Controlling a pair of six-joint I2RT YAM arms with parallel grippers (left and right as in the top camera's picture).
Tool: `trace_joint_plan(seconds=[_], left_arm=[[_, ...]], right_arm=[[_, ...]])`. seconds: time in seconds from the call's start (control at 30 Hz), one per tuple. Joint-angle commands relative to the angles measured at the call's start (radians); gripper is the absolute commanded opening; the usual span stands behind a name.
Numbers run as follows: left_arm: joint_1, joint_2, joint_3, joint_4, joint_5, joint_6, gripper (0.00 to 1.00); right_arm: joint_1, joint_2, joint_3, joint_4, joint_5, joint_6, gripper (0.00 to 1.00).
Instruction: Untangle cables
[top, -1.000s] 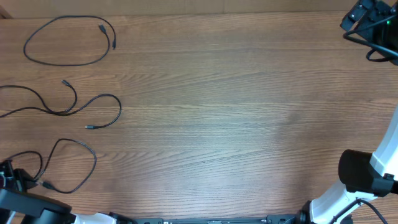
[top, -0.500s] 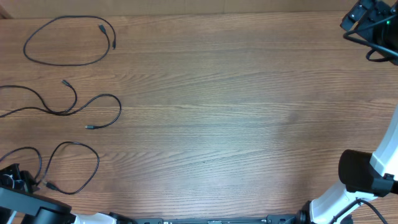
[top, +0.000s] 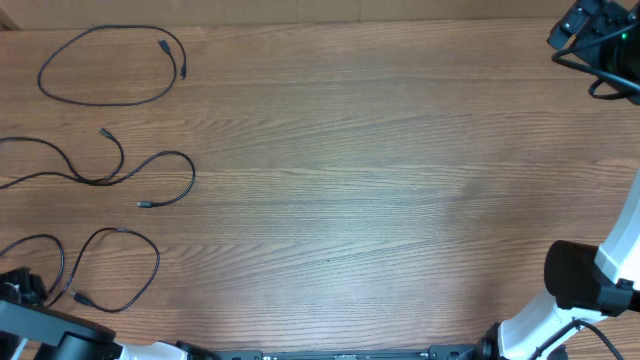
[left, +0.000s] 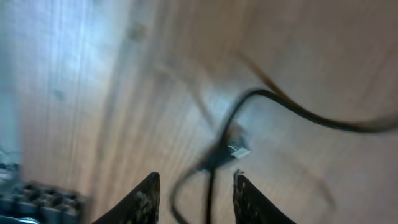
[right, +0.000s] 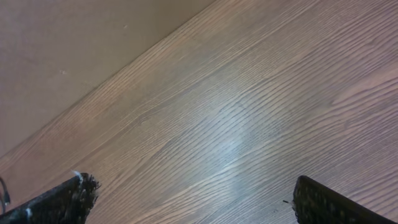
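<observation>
The left arm (top: 45, 338) lay low across the bench (top: 380, 190) at the 8 o'clock corner, wrist turned toward the bench's edge. Its end effector (left: 198, 196) pointed down at the wood with the fingers (left: 144, 198) spread a little. A thin cord ran loose through the gap, not pinched, though the wrist view was blurred.

Three cables (top: 130, 170) lay apart along the 9 o'clock side. The lowest cable (top: 112, 268) curled just beside that end effector, its plug (left: 236, 150) resting on the wood ahead of the fingertips. The middle cable snaked at 9 o'clock, and the looped cable (top: 110, 65) sat at 10 o'clock.

The right arm (top: 585, 280) stood folded at 4 o'clock. Its end effector (right: 196, 200) was tilted over bare wood near the bench's edge, spread wide and holding nothing.
</observation>
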Motion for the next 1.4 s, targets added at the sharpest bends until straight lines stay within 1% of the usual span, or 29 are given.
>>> trace_joint_plan(seconds=[0.0, 0.03, 0.1, 0.13, 0.23, 0.37, 0.4, 0.5, 0.53, 0.6, 0.63, 0.67, 0.7, 0.77, 0.8, 0.87, 1.0, 1.07, 1.1, 1.13, 1.17, 1.2, 1.33, 1.37], left_arm=[[-0.025, 0.005, -0.056, 0.021, -0.169, 0.022, 0.39], [-0.027, 0.005, -0.067, 0.031, -0.163, 0.022, 0.41], [-0.032, 0.005, -0.071, 0.036, -0.164, 0.028, 0.4], [-0.035, 0.005, -0.07, 0.045, -0.163, 0.049, 0.4], [-0.042, 0.005, -0.052, 0.038, -0.163, 0.066, 0.47], [-0.043, 0.005, 0.041, -0.019, -0.103, 0.066, 0.5], [-0.044, 0.005, 0.106, -0.052, -0.063, 0.066, 0.5], [-0.047, 0.004, 0.212, -0.1, 0.022, 0.068, 0.5], [-0.047, 0.004, 0.27, -0.117, 0.145, 0.095, 0.51], [-0.048, 0.004, 0.304, -0.114, 0.318, 0.166, 0.53], [-0.052, 0.004, 0.306, -0.113, 0.375, 0.198, 0.54], [-0.058, 0.004, 0.305, -0.12, 0.407, 0.221, 0.57], [-0.07, 0.006, 0.303, -0.14, 0.414, 0.251, 0.64], [-0.114, 0.006, 0.275, -0.162, 0.336, 0.273, 0.79], [-0.156, 0.006, 0.236, -0.162, 0.267, 0.272, 0.83], [-0.19, 0.006, 0.193, -0.146, 0.214, 0.272, 0.82], [-0.245, 0.006, 0.089, -0.071, 0.132, 0.271, 0.74], [-0.263, 0.006, 0.043, -0.032, 0.132, 0.271, 0.65], [-0.269, 0.006, 0.019, -0.011, 0.131, 0.271, 0.59], [-0.273, 0.006, -0.003, 0.007, 0.129, 0.271, 0.49], [-0.274, 0.006, -0.063, 0.046, 0.081, 0.238, 0.24], [-0.274, 0.007, -0.1, 0.064, 0.008, 0.2, 0.15], [-0.274, 0.007, -0.186, 0.114, -0.14, 0.137, 0.1], [-0.274, 0.007, -0.228, 0.146, -0.173, 0.114, 0.08]], right_arm=[[-0.002, -0.01, -0.003, 0.002, -0.004, -0.003, 1.0], [-0.002, -0.01, -0.003, 0.002, -0.004, -0.003, 1.0], [-0.002, -0.01, -0.003, 0.002, -0.004, -0.003, 1.0], [-0.002, -0.01, -0.003, 0.002, -0.004, -0.003, 1.0], [-0.002, -0.01, -0.003, 0.002, -0.004, -0.003, 1.0], [-0.002, -0.01, -0.003, 0.002, -0.004, -0.003, 1.0], [-0.002, -0.01, -0.003, 0.002, -0.004, -0.003, 1.0], [-0.002, -0.01, -0.003, 0.002, -0.004, -0.003, 1.0], [-0.002, -0.01, -0.003, 0.002, -0.004, -0.003, 1.0], [-0.002, -0.01, -0.003, 0.002, -0.004, -0.003, 1.0], [-0.002, -0.01, -0.003, 0.002, -0.004, -0.003, 1.0], [-0.002, -0.01, -0.003, 0.002, -0.004, -0.003, 1.0], [-0.002, -0.01, -0.003, 0.002, -0.004, -0.003, 1.0], [-0.002, -0.01, -0.003, 0.002, -0.004, -0.003, 1.0], [-0.002, -0.01, -0.003, 0.002, -0.004, -0.003, 1.0], [-0.002, -0.01, -0.003, 0.002, -0.004, -0.003, 1.0], [-0.002, -0.01, -0.003, 0.002, -0.004, -0.003, 1.0], [-0.002, -0.01, -0.003, 0.002, -0.004, -0.003, 1.0], [-0.002, -0.01, -0.003, 0.002, -0.004, -0.003, 1.0], [-0.002, -0.01, -0.003, 0.002, -0.004, -0.003, 1.0], [-0.002, -0.01, -0.003, 0.002, -0.004, -0.003, 1.0], [-0.002, -0.01, -0.003, 0.002, -0.004, -0.003, 1.0], [-0.002, -0.01, -0.003, 0.002, -0.004, -0.003, 1.0], [-0.002, -0.01, -0.003, 0.002, -0.004, -0.003, 1.0]])
